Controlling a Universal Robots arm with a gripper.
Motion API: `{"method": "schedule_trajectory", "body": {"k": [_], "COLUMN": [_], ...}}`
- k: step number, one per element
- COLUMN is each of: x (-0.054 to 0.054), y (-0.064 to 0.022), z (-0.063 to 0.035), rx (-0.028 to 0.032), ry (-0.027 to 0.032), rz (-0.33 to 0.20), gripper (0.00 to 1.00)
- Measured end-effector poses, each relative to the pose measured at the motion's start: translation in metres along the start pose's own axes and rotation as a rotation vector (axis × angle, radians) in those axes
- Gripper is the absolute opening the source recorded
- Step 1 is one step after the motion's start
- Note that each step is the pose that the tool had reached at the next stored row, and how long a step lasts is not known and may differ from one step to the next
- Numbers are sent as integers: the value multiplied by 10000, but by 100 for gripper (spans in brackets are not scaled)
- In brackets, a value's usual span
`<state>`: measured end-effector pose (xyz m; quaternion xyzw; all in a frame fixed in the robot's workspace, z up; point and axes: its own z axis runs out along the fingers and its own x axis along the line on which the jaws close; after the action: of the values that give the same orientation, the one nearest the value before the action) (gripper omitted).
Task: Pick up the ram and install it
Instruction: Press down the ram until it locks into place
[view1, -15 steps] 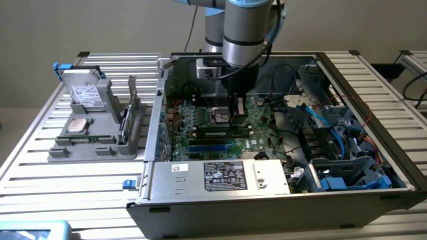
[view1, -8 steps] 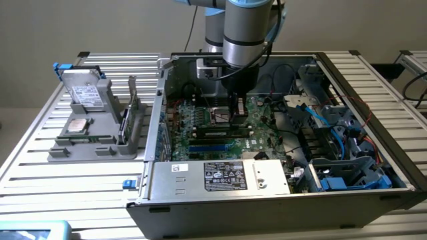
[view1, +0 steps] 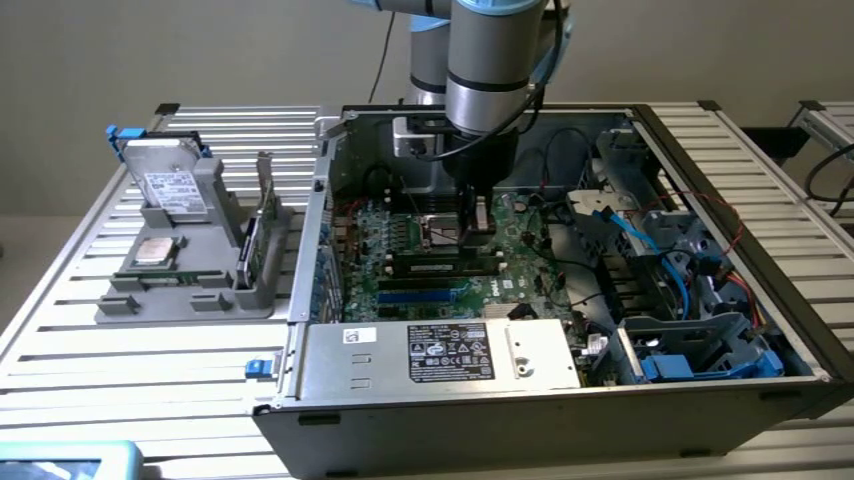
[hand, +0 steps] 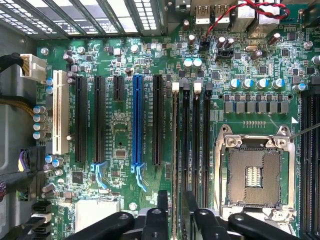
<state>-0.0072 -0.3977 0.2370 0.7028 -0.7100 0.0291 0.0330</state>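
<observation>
Claw (view1: 470, 232) (hand: 176, 197) is down in the computer case (view1: 400, 420), jaws apart, straddling the ram (view1: 441, 267) (hand: 176, 145), which is seated edge-up in its motherboard (hand: 125, 125) slot, just near of the processor socket (hand: 254, 175).

My gripper (hand: 176, 197) was black above the green motherboard (hand: 120, 135). Most long slots (hand: 97, 120) were black, with one blue slot (hand: 138, 120) and one white slot (hand: 59, 112). The processor socket (hand: 254, 175) had a silver frame. The twisted wires (hand: 240, 12) were red and black. Blue cables (view1: 627, 225) lay at the exterior view's right inside the dark grey case (view1: 534, 420).
</observation>
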Motion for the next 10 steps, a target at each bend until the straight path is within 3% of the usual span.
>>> {"method": "schedule_trajectory", "body": {"k": [3,10], "x": [0,-1], "y": [-16,-86], "z": [0,-1], "rx": [0,1], "ry": [0,6], "rz": [-3,0], "gripper": [12,11]}}
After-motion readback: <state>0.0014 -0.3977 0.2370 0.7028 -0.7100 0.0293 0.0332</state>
